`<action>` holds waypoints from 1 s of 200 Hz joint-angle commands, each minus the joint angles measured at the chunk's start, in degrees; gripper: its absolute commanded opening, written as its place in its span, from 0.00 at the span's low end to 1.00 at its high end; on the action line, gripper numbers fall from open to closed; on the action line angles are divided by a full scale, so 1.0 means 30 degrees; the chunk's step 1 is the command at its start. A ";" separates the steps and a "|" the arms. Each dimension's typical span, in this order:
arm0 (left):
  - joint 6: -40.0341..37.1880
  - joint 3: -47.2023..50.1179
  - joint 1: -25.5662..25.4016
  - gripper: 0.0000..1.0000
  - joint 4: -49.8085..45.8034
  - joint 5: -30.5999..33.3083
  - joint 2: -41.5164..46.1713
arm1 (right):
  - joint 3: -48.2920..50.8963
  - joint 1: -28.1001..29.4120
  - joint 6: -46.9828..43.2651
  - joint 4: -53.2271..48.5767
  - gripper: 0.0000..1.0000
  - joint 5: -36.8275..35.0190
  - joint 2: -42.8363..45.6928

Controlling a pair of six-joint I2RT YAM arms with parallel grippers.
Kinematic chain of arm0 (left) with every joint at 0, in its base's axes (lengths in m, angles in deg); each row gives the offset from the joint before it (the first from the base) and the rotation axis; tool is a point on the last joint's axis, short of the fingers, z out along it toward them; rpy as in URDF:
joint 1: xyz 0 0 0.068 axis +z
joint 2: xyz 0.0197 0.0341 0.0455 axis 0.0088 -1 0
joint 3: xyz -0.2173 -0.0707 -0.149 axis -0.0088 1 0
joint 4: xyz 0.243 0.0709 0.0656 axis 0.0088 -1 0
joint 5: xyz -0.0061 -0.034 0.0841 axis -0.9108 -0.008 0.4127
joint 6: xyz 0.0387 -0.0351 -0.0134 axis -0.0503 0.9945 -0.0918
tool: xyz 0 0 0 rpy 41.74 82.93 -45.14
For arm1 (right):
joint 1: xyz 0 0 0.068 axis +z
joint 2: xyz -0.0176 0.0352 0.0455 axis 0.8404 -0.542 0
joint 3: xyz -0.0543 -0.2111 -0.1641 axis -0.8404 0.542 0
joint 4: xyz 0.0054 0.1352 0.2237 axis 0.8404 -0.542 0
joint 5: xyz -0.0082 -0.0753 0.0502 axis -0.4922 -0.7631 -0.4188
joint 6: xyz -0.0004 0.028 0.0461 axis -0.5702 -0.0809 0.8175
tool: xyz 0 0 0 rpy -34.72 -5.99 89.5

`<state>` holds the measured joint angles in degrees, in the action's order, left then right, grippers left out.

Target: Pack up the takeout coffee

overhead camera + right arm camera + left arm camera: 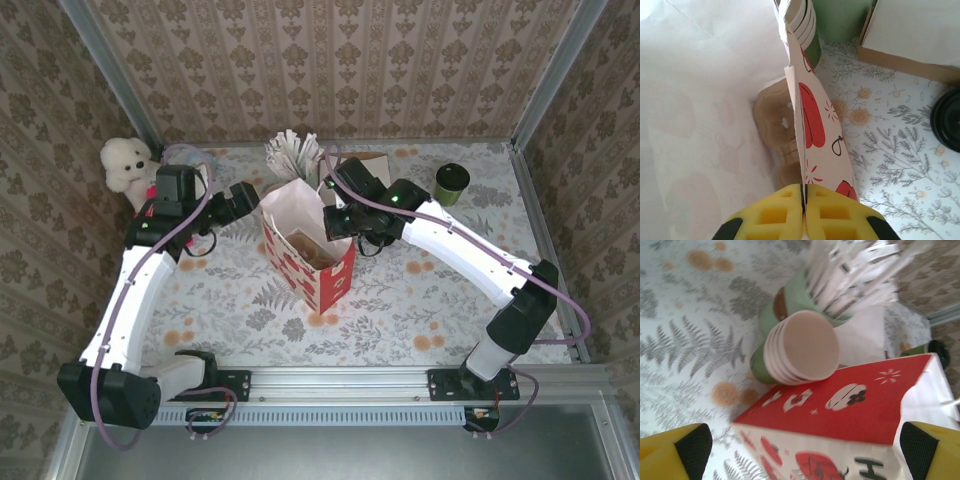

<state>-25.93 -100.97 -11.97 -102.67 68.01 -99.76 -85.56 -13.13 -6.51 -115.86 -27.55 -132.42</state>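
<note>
Pinching the right wall of the red paper bag (308, 255) with the right gripper (804, 202), yellow jaws closed flat on the paper near its top edge, propping the mouth apart. Hovering the left gripper (805, 447) just beside the bag's left face, jaws spread wide and gripping nothing. Looking down into the bag and finding a brown pulp cup carrier (771, 117) lying at the bottom. Locating the takeout coffee (452, 183) standing upright at the back right of the table, well apart from the bag and from both grippers, not yet touched. Noting, behind the bag, a stack of cream-lined cups (800, 347), a green holder of white paper-wrapped sticks (850, 275), a cardboard box (920, 40) and a flat black lid (947, 120), plus a white teddy bear (128, 160) at the back left.

Judging the cup as thin-walled paper: probably light, though not telling from here whether filled, so treating it as holding liquid and prone to sloshing. Expecting the wall to dent under a hard squeeze and the smooth side to be a little slippery. Taking hold across the body, level, just under the rim as the likely stiffest part, closing only until firm. Avoiding a lift by the dark top alone, for fear of popping it off. Carrying it upright and lowering it straight into the carrier
</note>
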 commanded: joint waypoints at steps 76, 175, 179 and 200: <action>0.2907 0.2474 -0.0737 1.00 -0.2183 0.2107 -0.1507 | -0.1479 0.0398 0.3470 -0.4720 0.00 -0.2062 0.0566; 0.3229 0.1782 -0.3029 1.00 -0.0996 0.1667 -0.4056 | -0.0558 -0.0290 0.2320 -0.3732 0.00 -0.2976 0.1530; 0.3229 0.1768 -0.3049 1.00 -0.0999 0.1681 -0.4053 | -0.0423 -0.0304 0.2292 -0.3544 0.00 -0.2781 0.1530; 0.3259 0.1792 -0.3060 1.00 -0.0986 0.1870 -0.4067 | 0.0628 -0.0299 0.2030 -0.2059 0.00 -0.1681 0.1752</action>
<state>-17.05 -93.54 -20.84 -106.01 73.34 -111.96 -86.89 -13.96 1.09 -126.22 -35.92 -128.68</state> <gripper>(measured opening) 0.997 0.054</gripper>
